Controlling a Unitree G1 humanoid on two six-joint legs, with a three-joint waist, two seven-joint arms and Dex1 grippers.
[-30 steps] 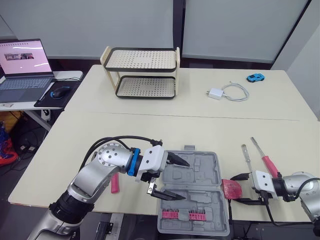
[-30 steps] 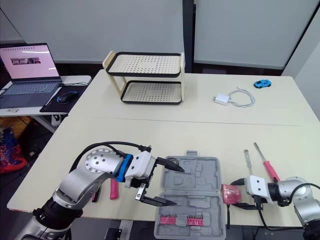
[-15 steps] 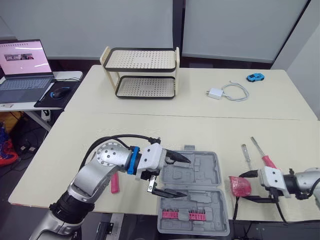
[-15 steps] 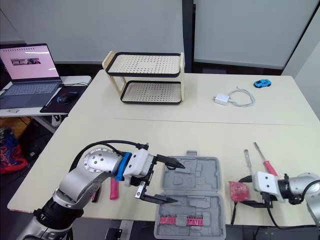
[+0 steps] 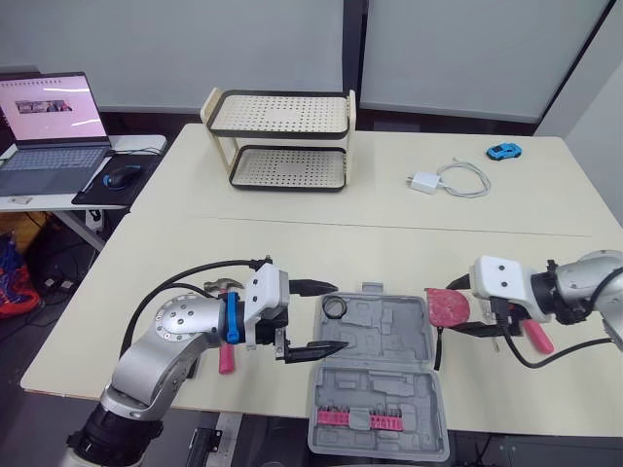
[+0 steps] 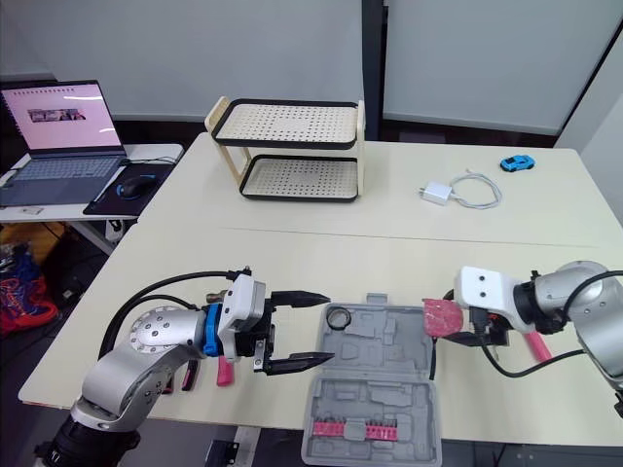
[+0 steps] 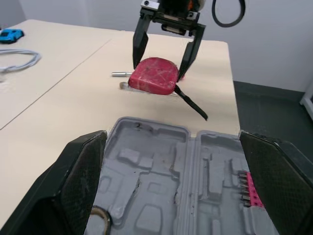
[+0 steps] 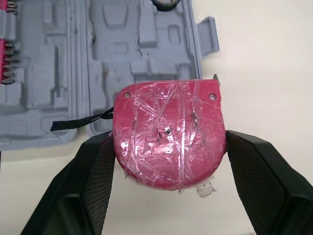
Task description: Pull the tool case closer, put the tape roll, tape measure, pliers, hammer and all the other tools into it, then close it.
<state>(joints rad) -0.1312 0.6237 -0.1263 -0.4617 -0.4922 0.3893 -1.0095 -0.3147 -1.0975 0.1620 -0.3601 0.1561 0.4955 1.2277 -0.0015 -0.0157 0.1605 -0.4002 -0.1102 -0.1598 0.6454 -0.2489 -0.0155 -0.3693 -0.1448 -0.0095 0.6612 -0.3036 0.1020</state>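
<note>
Tape measure [image 8: 168, 132] sat pinched in the right hand [image 5: 448, 309], just right of the open case [image 5: 389, 384]. Left hand [image 5: 326, 315] hung spread at its left edge. Needed lowering into a free recess [image 5: 394, 326], strap [image 7: 193, 105] tucked in.

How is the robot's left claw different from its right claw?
The left gripper is open and empty; the right gripper is shut on the pink tape measure. The left gripper sits at the tool case's left edge, the right gripper beside its right edge. Both have two black fingers pointing toward the case.
</note>
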